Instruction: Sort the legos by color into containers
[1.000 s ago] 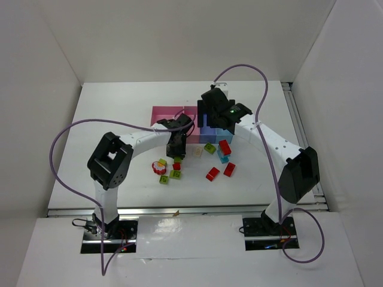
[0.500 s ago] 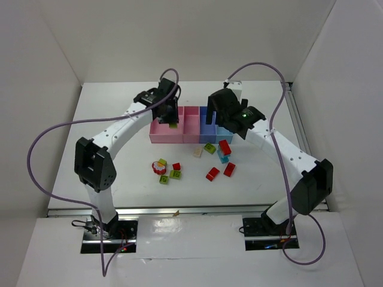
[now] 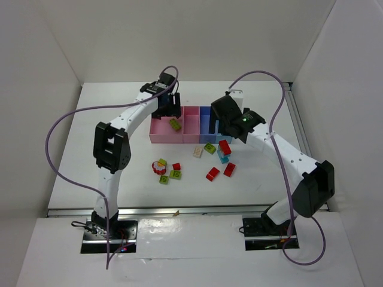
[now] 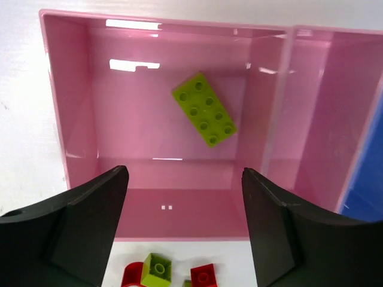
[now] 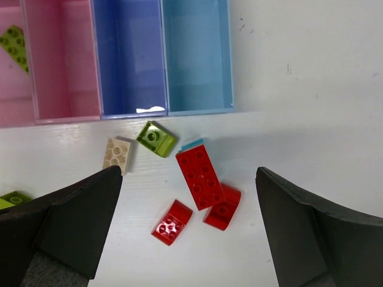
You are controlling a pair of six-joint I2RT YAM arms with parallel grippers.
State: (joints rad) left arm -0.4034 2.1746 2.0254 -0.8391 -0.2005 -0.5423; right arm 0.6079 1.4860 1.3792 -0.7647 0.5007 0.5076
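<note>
One lime brick (image 4: 203,109), diagonal, seemingly flat.

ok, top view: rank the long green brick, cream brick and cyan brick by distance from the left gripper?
1. long green brick: inside the wide pink bin, right by the left gripper.
2. cream brick: on the table, toward the arm bases and to the right.
3. cyan brick: farther right again.

White table top (image 3: 108,125), matte, evenly lit. Plain white back wall (image 3: 191,36), left wall (image 3: 30,119) and right wall (image 3: 350,89) enclose it. Aluminium rail (image 3: 191,210) along near edge, second rail (image 3: 298,122) down right side. Glossy white board (image 3: 197,254) in front, faint glare.
</note>
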